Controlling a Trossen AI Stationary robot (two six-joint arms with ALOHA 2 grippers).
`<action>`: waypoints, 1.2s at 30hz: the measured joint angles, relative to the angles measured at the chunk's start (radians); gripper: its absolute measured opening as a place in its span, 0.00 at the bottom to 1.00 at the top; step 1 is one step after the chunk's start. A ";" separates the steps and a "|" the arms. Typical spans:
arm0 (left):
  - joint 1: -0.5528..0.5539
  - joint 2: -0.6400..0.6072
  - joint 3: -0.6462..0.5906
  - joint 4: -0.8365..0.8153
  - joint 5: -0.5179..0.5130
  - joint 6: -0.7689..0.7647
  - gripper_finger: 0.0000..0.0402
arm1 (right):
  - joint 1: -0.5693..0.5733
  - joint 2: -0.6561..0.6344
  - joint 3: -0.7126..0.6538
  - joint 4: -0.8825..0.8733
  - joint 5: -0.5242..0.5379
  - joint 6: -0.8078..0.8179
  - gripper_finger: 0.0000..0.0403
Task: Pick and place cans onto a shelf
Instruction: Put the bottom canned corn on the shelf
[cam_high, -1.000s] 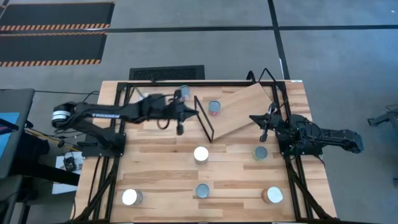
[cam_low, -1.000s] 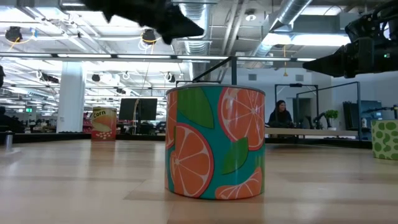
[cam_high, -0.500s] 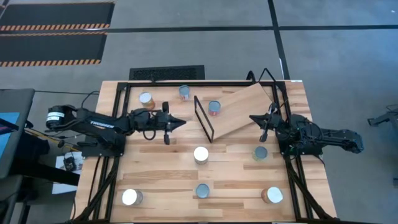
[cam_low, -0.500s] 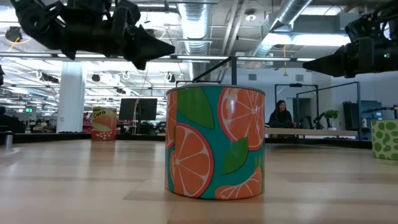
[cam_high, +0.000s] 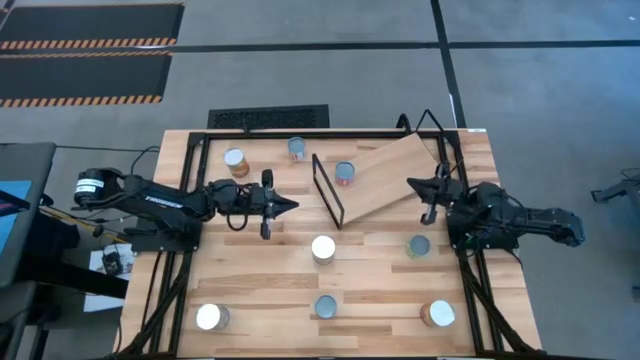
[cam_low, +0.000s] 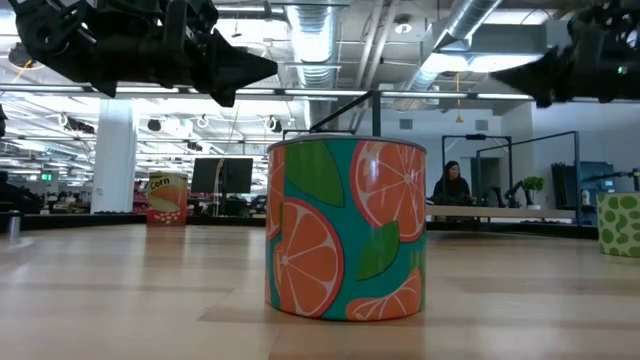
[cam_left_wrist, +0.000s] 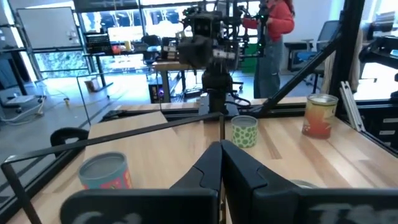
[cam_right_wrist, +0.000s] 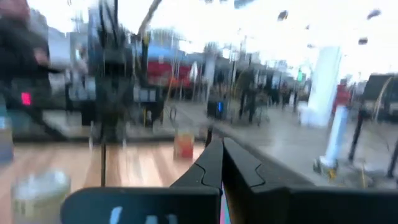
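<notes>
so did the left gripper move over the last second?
Yes. In the high view the left gripper has pulled back from the shelf's wire frame toward the table's left side; it is shut and empty.

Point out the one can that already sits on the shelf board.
The can with the reddish label near the black wire frame sits on the tilted shelf. Every other can stands on the tabletop.
</notes>
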 joint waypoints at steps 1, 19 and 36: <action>-0.004 0.000 0.000 -0.001 0.000 0.000 0.00 | 0.003 0.000 0.007 -0.011 -0.021 0.004 0.06; -0.022 0.083 0.001 0.048 -0.052 -0.013 0.00 | 0.548 0.577 0.406 -0.436 0.196 0.412 0.01; -0.023 0.164 0.001 0.167 0.003 -0.060 0.00 | 1.049 1.239 0.995 -1.142 0.194 1.442 0.01</action>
